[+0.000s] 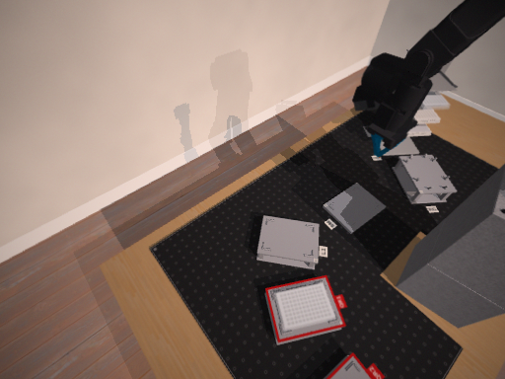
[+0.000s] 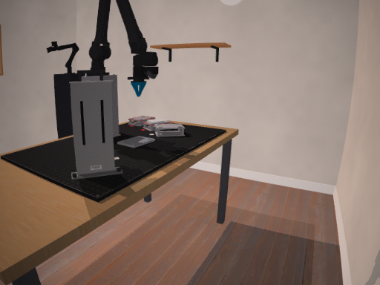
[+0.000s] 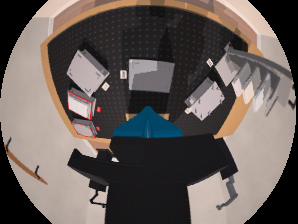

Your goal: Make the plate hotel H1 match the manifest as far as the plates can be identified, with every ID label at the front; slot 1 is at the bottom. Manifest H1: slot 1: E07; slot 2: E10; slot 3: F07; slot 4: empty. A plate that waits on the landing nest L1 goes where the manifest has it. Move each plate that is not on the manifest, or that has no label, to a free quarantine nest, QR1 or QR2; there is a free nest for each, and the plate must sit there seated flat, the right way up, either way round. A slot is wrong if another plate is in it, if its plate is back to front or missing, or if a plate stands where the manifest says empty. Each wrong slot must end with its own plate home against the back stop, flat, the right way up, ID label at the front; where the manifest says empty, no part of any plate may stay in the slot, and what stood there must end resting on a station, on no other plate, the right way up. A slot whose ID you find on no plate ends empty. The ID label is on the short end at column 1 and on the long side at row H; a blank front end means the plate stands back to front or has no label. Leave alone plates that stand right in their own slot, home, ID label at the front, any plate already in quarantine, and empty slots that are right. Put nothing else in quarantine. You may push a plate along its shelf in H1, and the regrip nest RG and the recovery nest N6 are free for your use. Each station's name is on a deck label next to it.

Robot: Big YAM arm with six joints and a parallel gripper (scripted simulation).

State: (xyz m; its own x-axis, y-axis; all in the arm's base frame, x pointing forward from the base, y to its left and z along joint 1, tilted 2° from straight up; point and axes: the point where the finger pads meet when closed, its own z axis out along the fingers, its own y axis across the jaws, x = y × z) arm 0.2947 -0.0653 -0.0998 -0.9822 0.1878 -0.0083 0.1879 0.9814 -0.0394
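My gripper [image 1: 380,144] has blue fingertips pressed together and holds nothing. It hangs high above the black deck, as the exterior view [image 2: 138,89] and the wrist view [image 3: 148,121] also show. The plate hotel H1 [image 2: 94,126] is a tall grey tower seen from its back. In the top view it is at the far right behind my arm, and white plates [image 1: 428,116] show on its shelves. I cannot read any ID label. A white well plate [image 1: 305,308] sits flat in a red-edged quarantine nest.
A second red-edged nest [image 1: 352,369] is cut off at the bottom edge. A grey nest [image 1: 288,242], a flat grey slab [image 1: 352,207] and a raised nest with pins [image 1: 424,178] lie along the deck. A large grey box [image 1: 459,266] stands at the right.
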